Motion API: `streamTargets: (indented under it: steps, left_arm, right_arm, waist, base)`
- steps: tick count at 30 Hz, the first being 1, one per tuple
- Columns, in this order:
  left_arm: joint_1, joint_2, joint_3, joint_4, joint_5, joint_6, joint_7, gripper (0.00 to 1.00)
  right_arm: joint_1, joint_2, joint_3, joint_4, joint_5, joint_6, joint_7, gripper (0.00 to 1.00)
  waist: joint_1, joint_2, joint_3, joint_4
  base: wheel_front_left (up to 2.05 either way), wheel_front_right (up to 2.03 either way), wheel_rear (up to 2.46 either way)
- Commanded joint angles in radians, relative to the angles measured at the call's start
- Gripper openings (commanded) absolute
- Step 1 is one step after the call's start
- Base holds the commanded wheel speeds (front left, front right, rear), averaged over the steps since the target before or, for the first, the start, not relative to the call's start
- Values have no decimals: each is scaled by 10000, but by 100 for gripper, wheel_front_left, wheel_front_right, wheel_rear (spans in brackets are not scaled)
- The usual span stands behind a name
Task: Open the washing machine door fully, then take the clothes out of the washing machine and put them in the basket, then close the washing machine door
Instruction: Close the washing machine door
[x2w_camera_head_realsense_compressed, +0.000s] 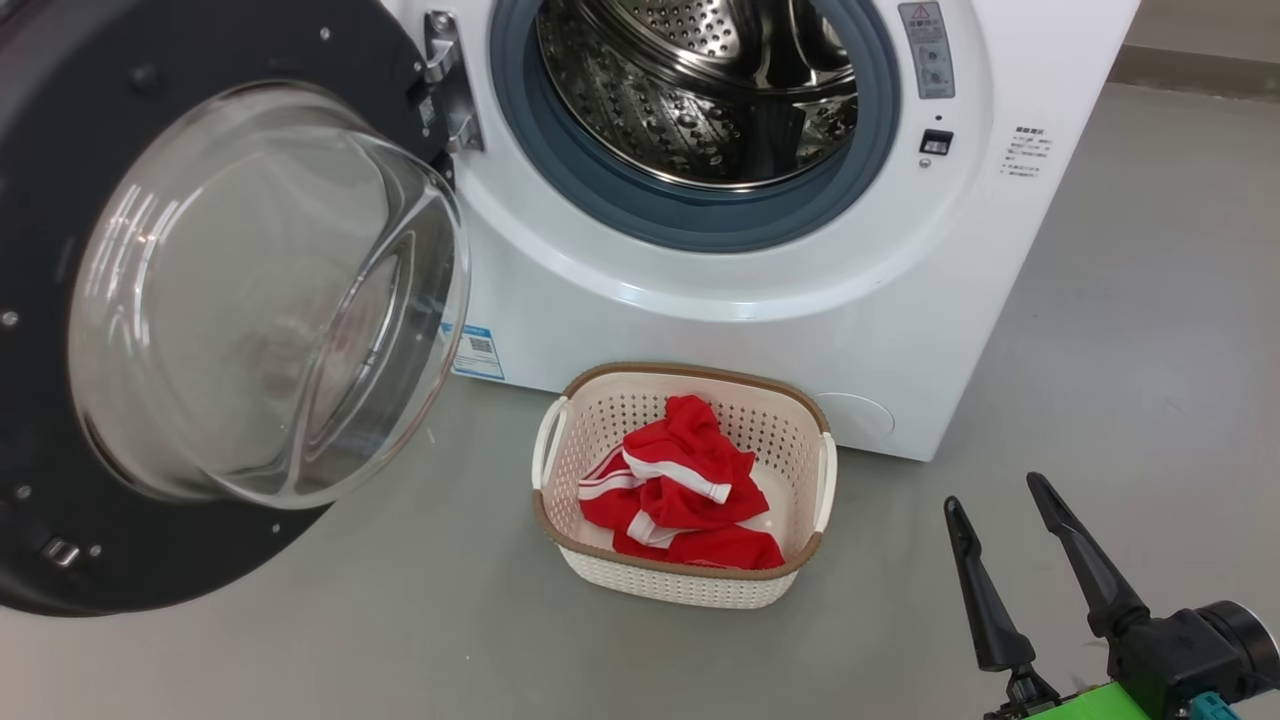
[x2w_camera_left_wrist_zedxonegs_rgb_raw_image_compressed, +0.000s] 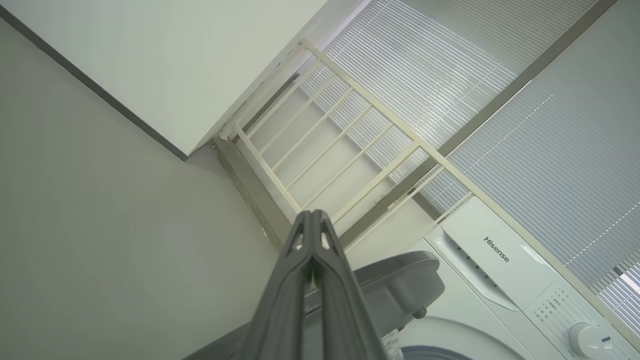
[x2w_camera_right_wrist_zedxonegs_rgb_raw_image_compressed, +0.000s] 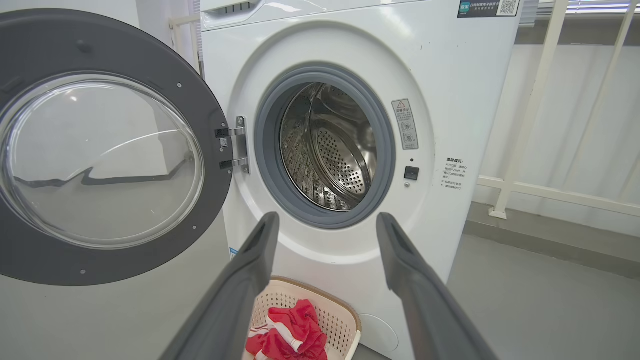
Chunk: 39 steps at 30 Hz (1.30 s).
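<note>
The washing machine (x2w_camera_head_realsense_compressed: 880, 300) (x2w_camera_right_wrist_zedxonegs_rgb_raw_image_compressed: 450, 70) stands with its steel drum bare. Its door (x2w_camera_head_realsense_compressed: 90, 300) (x2w_camera_right_wrist_zedxonegs_rgb_raw_image_compressed: 30, 260), black-rimmed with a clear glass bowl, is swung wide to the left on its hinge. The red clothes (x2w_camera_head_realsense_compressed: 680, 490) (x2w_camera_right_wrist_zedxonegs_rgb_raw_image_compressed: 292, 332) with white stripes lie bundled in the cream basket (x2w_camera_head_realsense_compressed: 690, 585) (x2w_camera_right_wrist_zedxonegs_rgb_raw_image_compressed: 345, 320) on the floor before the machine. My right gripper (x2w_camera_head_realsense_compressed: 1000, 500) (x2w_camera_right_wrist_zedxonegs_rgb_raw_image_compressed: 327, 222) is open and holds nothing, low at the right, apart from the basket. My left gripper (x2w_camera_left_wrist_zedxonegs_rgb_raw_image_compressed: 312, 215) is shut on nothing, raised beside the machine's top (x2w_camera_left_wrist_zedxonegs_rgb_raw_image_compressed: 500, 250), above the door's edge (x2w_camera_left_wrist_zedxonegs_rgb_raw_image_compressed: 400, 280).
Grey floor (x2w_camera_head_realsense_compressed: 1100, 350) stretches to the right of the machine and in front of the basket. A white railing (x2w_camera_right_wrist_zedxonegs_rgb_raw_image_compressed: 540, 100) (x2w_camera_left_wrist_zedxonegs_rgb_raw_image_compressed: 350, 150) and window blinds (x2w_camera_left_wrist_zedxonegs_rgb_raw_image_compressed: 475, 75) stand behind and beside the machine. A white wall (x2w_camera_left_wrist_zedxonegs_rgb_raw_image_compressed: 150, 60) rises to the left.
</note>
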Motion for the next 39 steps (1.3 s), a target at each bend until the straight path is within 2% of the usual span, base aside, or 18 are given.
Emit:
streamTargets:
  steps: [1,6,15,19,24,39]
  left_arm:
    - [-567,757,277,158,-107,115,315,0]
    - [-1416,1499,312,1527,-437,458,1236,0]
    - [-2898,2164,547,3947,-1391,940,2798,0]
    - [-3252,2334,551,4607,-1627,823,3215,0]
    - [-3402,2458,107,5119,-1466,569,3610,0]
    - [-3266,2067,-471,5537,-1720,20,4985,0]
  right_arm:
    - [-160,-137,207,-267,-88,62,-65,100]
    - [-194,-137,204,-250,-122,62,-65,100]
    - [-245,-137,277,-226,-177,62,-65,100]
    - [-271,-137,303,-214,-171,62,-65,100]
    - [-314,-137,329,-225,-163,62,-65,100]
    - [-350,-137,232,-278,-82,62,-65,100]
  waist:
    - [0,0,25,-52]
    - [0,0,96,-134]
    - [0,0,140,-220]
    - [0,0,176,-301]
    - [0,0,250,-396]
    - [0,0,320,-366]
  base:
    - [0,0,0]
    - [0,0,0]
    - [0,0,0]
    - [0,0,0]
    - [0,0,0]
    - [0,0,0]
